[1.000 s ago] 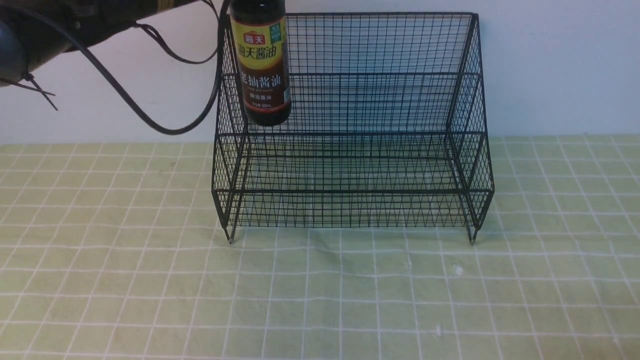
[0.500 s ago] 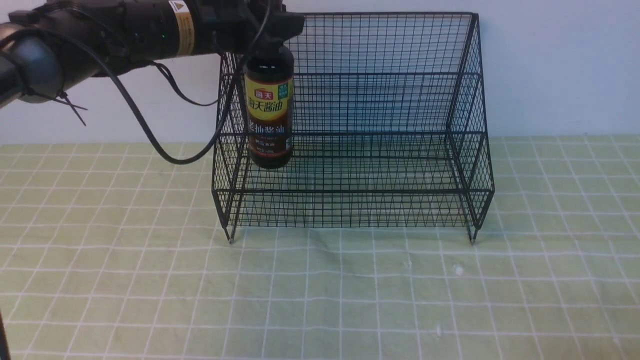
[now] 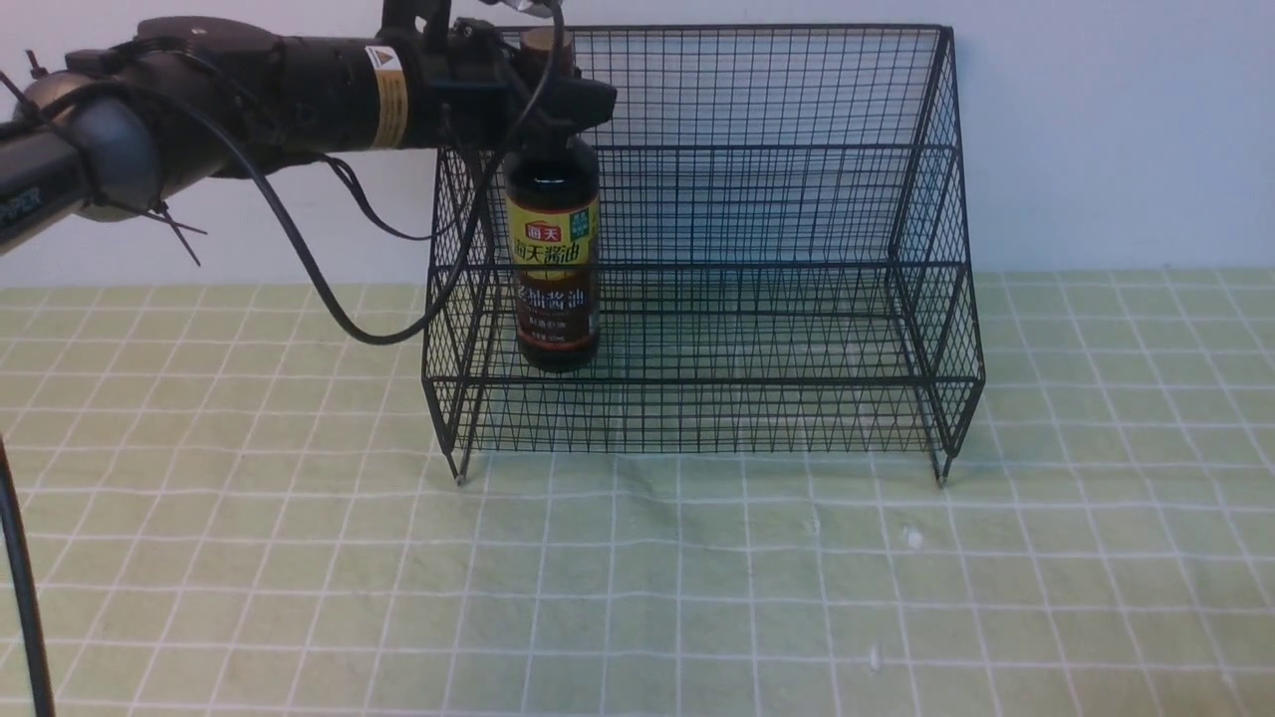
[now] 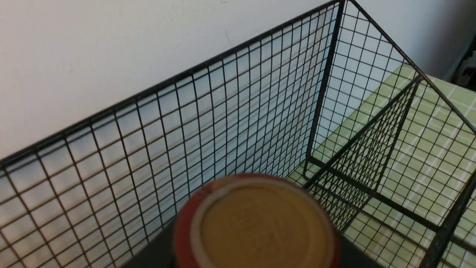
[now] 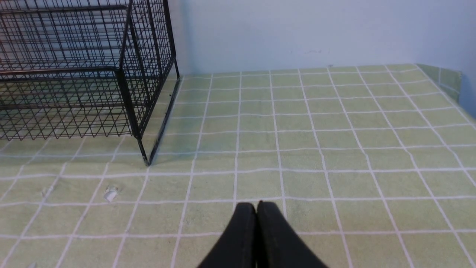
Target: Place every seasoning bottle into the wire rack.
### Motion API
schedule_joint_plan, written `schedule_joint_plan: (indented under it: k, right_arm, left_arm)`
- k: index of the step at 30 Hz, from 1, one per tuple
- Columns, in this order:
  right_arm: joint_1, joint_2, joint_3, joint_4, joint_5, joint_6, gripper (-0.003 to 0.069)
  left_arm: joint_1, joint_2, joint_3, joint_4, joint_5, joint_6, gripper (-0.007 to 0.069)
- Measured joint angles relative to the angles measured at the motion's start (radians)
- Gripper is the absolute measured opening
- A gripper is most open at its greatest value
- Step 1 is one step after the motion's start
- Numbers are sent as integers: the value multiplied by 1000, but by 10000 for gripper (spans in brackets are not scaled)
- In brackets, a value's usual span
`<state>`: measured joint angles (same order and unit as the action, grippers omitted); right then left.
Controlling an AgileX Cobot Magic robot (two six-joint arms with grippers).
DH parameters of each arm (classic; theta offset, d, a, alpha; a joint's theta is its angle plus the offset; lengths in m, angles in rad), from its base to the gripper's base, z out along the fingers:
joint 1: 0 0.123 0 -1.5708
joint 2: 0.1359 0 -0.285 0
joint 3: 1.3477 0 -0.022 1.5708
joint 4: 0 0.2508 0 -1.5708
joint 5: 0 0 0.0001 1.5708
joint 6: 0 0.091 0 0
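Note:
The seasoning bottle (image 3: 554, 269), dark with a yellow and brown label, stands upright inside the left end of the black wire rack (image 3: 926, 299), its base down at the lower front tier. My left gripper (image 3: 546, 104) reaches in from the left and is shut on the bottle's neck, just under the cap. The left wrist view looks down at a slant on the reddish cap (image 4: 260, 223), with the rack's mesh back (image 4: 223, 111) behind it; the fingers are dark blurs beside the cap. My right gripper (image 5: 256, 208) is shut and empty, low over the cloth to the right of the rack (image 5: 124, 78).
A green checked cloth (image 3: 697, 578) covers the table in front of and around the rack. A white wall stands right behind the rack. The left arm's cable (image 3: 299, 259) hangs in a loop beside the rack's left side.
My left arm has come down and slightly right with the bottle, lowering it from above the rack's top edge into the left end of the lower tier.

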<state>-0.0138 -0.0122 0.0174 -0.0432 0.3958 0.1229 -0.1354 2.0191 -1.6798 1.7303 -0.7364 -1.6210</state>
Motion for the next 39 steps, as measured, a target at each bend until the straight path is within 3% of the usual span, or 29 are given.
schedule_joint_plan:
  k: [9,20,25,30,34,39]
  right_arm:
    - [0,0,0,0,0,0,-15]
    - [0,0,0,0,-1,0,-15]
    - [0,0,0,0,-1,0,-15]
    - [0,0,0,0,-1,0,-15]
    - [0,0,0,0,-1,0,-15]
    - [0,0,1,0,-2,0,-15]
  left_arm:
    - [0,-40,-8,64,8,-73,393]
    - [0,-209,-8,64,61,-58,389]
    - [0,-286,-8,64,70,49,274]
    - [0,-415,-8,64,110,297,34]
    - [0,-519,-8,64,242,416,-5]
    - [0,-604,-9,51,490,470,-6]
